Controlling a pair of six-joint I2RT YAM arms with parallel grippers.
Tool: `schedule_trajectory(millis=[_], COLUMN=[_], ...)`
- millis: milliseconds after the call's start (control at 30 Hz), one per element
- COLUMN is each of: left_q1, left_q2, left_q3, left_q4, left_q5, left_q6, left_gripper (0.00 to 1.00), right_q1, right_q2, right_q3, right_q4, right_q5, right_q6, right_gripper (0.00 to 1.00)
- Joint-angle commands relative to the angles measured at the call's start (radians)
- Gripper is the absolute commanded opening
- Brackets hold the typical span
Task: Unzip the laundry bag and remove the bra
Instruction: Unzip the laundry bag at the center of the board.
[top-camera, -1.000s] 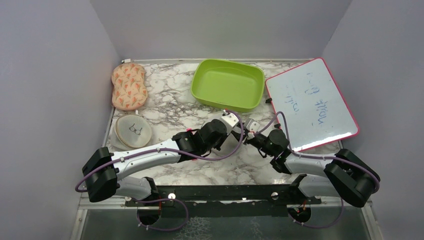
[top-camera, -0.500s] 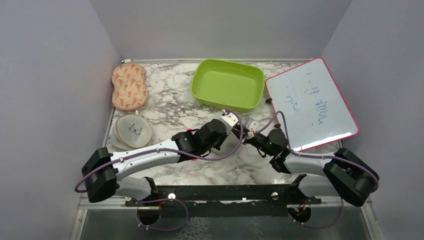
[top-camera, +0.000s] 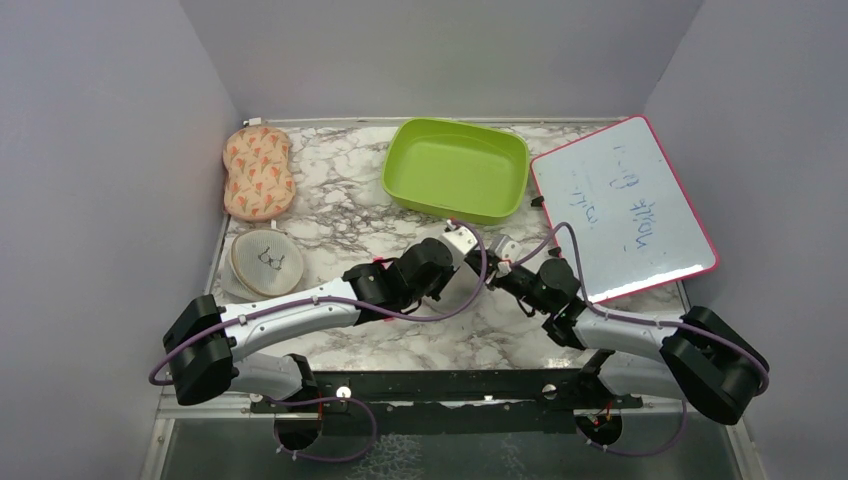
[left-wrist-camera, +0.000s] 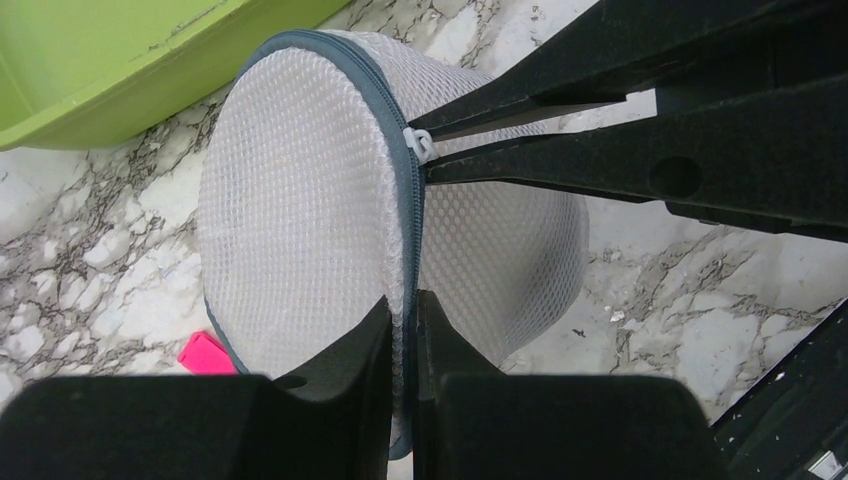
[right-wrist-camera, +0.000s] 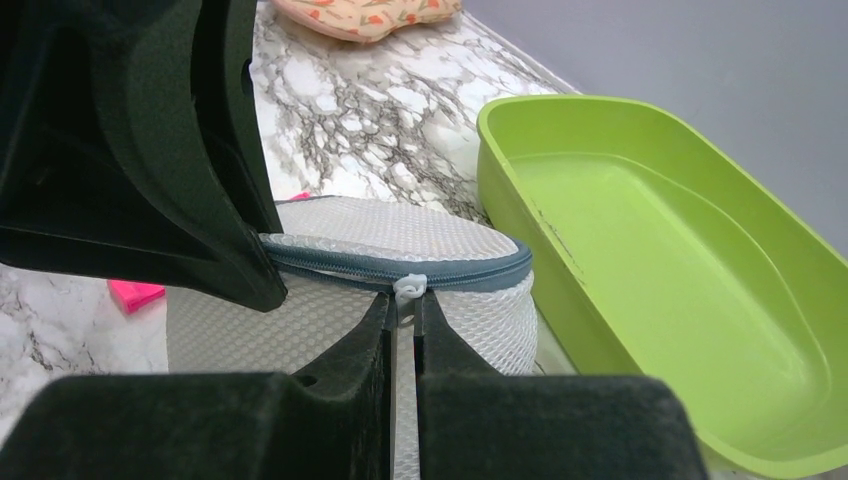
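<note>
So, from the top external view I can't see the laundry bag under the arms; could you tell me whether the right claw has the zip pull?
Observer: Yes, the right wrist view shows the right claw closed on the white zip pull.
Operator: Thank you. Is the left claw holding anything?
Observer: It pinches the laundry bag right at the zip, opposite the pull.
Operator: And is the zip open at all?
Observer: Not visibly; it looks shut on both sides of the pull.
</note>
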Motion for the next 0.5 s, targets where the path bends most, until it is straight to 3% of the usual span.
schedule_trajectory(millis=[0, 267, 467], left_q1=[-0.002, -0.002, -0.002], left_q2=[-0.044, -0.094, -0.097], left_q3=[0.007, -0.034, -0.056], left_q4=[-0.037, -0.061, -0.098], left_q5=[0.027, 0.009, 0.005], left_q6=[0.053, 0.274, 0.359], left_gripper=[0.0, 0.0, 0.0], right_q1=[-0.001, -0.019, -0.085], right_q2=[-0.064, -0.098, -0.103], right_q3=[0.007, 0.079, 0.139], right_q4=[-0.079, -0.321, -0.441], right_q5=[0.061, -0.023, -0.062], right_q6=[-0.023, -0.03, 0.028], right_gripper=[0.01, 0.01, 0.01])
